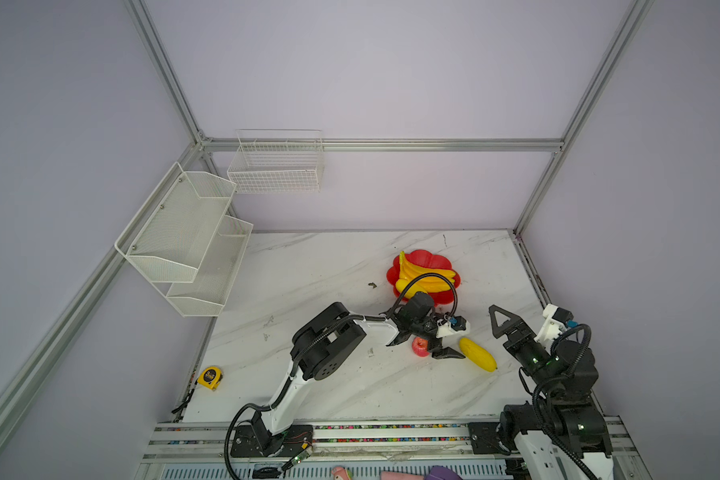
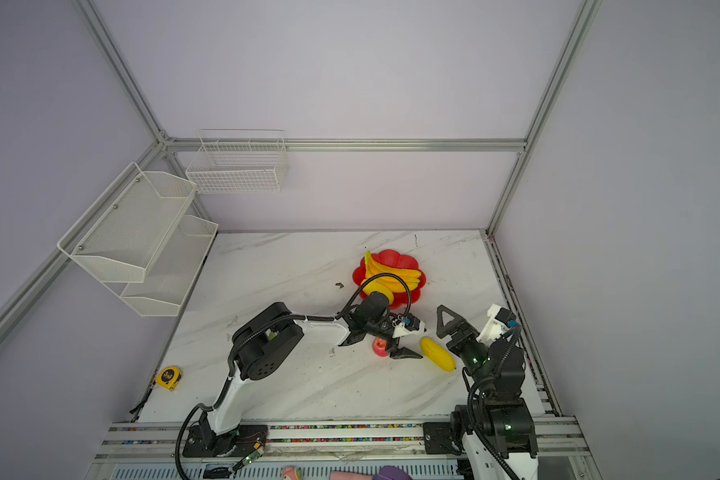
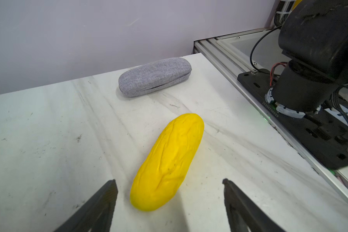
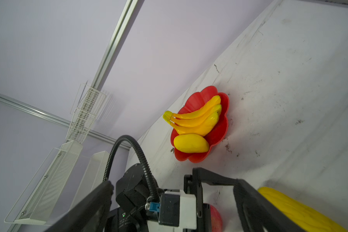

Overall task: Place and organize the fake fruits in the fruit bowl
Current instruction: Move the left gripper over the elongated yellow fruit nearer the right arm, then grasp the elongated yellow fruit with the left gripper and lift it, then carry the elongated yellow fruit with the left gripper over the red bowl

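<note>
just short of the fruit bowl [image 1: 427, 254], on the robot's side of it, the left hand [image 3: 169, 180] hangs low over the surface [image 1: 350, 374] with its jaws spread wide and nothing in them. a loose yellow mango [image 3: 167, 162] lies ahead of it, lengthwise between the two fingers and a little nearer one of them. the small red apple [image 1: 420, 348] sits right under that hand, closer to the bowl than the mango. the right hand [image 4: 173, 181] is also wide open and empty, farther from the bowl, beyond the mango.

the step looks like picking up this mango. to do it well, i would centre the jaws across its narrow width, reach on to its thick middle, then close gently, keeping clear of the apple.

the mango is an oblong of hard plastic with a creased, ridged skin, so a grip at its rounded end would likely slip. the bowl is shallow, red and petal-rimmed. it already holds a curved banana bunch [image 4: 197, 118] and a smooth yellow mango [image 4: 191, 143], which leaves room on its far side.
</note>
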Robot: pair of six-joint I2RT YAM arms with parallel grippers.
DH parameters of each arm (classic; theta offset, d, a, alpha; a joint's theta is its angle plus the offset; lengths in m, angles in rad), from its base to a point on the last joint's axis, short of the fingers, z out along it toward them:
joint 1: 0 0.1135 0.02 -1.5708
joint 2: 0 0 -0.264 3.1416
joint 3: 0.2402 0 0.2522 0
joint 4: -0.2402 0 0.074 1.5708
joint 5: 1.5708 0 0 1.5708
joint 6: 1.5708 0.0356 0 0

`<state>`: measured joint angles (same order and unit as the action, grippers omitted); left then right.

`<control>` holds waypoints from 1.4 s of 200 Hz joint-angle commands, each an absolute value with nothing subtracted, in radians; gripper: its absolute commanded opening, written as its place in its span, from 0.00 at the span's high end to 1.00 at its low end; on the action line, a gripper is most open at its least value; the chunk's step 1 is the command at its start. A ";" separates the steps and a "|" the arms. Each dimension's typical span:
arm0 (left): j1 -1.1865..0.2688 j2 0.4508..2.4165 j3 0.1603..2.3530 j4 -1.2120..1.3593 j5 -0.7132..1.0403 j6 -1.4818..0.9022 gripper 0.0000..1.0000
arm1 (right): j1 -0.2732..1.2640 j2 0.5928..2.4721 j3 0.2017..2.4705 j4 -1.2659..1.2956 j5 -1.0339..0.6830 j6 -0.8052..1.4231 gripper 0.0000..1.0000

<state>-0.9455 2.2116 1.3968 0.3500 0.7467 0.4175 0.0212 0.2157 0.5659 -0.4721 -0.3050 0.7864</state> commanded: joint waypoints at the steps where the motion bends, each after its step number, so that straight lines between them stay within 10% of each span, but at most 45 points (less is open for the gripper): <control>1: -0.977 2.229 1.563 0.247 0.700 0.489 0.17 | 0.017 0.153 0.606 -0.569 -0.324 0.780 0.03; 150: -1.041 2.468 1.957 -0.172 0.642 0.589 0.20 | 0.017 0.114 0.695 -0.566 -0.377 0.688 0.03; 197: -1.042 2.419 1.892 -0.095 0.643 0.590 0.65 | 0.017 0.113 0.691 -0.559 -0.371 0.679 0.03; 280: -0.897 2.195 1.733 0.073 0.523 0.431 0.69 | 0.021 0.300 0.710 -0.403 -0.323 0.567 0.03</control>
<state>-0.9745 2.3039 1.7683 0.0055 0.5980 0.4919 0.0212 0.2520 0.6899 -0.5159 -0.3485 0.6209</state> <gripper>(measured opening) 0.332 0.972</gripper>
